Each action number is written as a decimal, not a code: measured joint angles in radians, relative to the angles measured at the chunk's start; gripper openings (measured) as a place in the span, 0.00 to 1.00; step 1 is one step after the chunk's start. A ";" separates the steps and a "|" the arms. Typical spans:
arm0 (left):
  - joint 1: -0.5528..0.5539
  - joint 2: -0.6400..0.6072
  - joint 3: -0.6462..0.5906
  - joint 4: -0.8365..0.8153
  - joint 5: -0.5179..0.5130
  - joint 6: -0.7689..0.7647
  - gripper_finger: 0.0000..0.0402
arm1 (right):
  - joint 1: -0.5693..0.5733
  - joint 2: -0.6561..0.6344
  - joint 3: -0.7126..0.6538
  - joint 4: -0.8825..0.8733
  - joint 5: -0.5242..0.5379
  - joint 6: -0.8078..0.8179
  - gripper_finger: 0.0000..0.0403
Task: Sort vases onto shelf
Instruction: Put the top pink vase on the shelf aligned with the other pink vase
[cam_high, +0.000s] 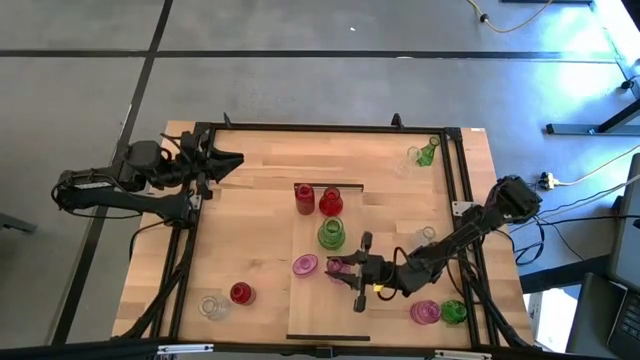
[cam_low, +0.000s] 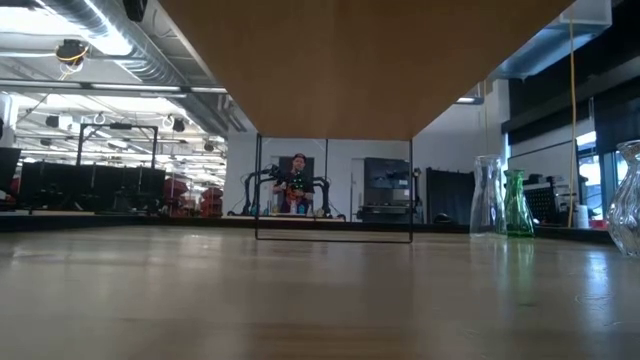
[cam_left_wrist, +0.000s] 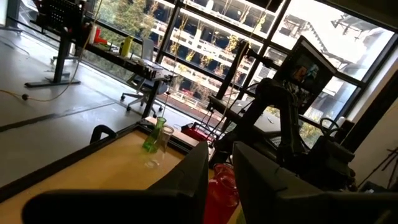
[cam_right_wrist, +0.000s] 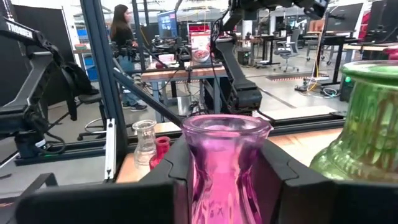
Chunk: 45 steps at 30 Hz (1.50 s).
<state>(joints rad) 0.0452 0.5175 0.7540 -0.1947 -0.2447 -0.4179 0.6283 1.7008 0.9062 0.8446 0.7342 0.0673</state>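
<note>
The left gripper (cam_high: 232, 160) waits at the table's far-left side, its jaws narrow with nothing between them, well apart from the work; near the front-left corner stand a clear glass vase (cam_high: 211, 307) and a red glass vase (cam_high: 241, 293), both off the long pale wood shelf (cam_high: 330, 310). On the shelf, two red vases (cam_high: 331, 203) stand side by side, a green translucent vase (cam_high: 331, 236) stands just before them, and a pink vase (cam_high: 305, 265) sits at the shelf's left edge. The right gripper (cam_high: 341, 268) has its jaws closed on a pink round-bellied glass vase (cam_right_wrist: 225, 171), held just beside the green one. I judge the main risk is knocking that green neighbour, or the pink one at the edge, while setting down; open board lies toward the front.
</note>
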 joint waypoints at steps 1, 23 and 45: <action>0.000 0.000 0.000 0.000 0.000 0.000 0.17 | 0.000 0.000 0.000 -0.001 0.006 0.002 0.21; 0.000 0.000 0.000 0.001 0.000 -0.025 0.17 | 0.000 0.051 0.000 0.045 0.039 0.035 0.35; 0.000 0.000 0.000 0.000 0.001 -0.019 0.17 | 0.000 0.052 -0.001 0.101 0.025 -0.002 0.35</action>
<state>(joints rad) 0.0452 0.5175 0.7540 -0.1944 -0.2440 -0.4374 0.6281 1.7527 0.9051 0.9458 0.7589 0.0658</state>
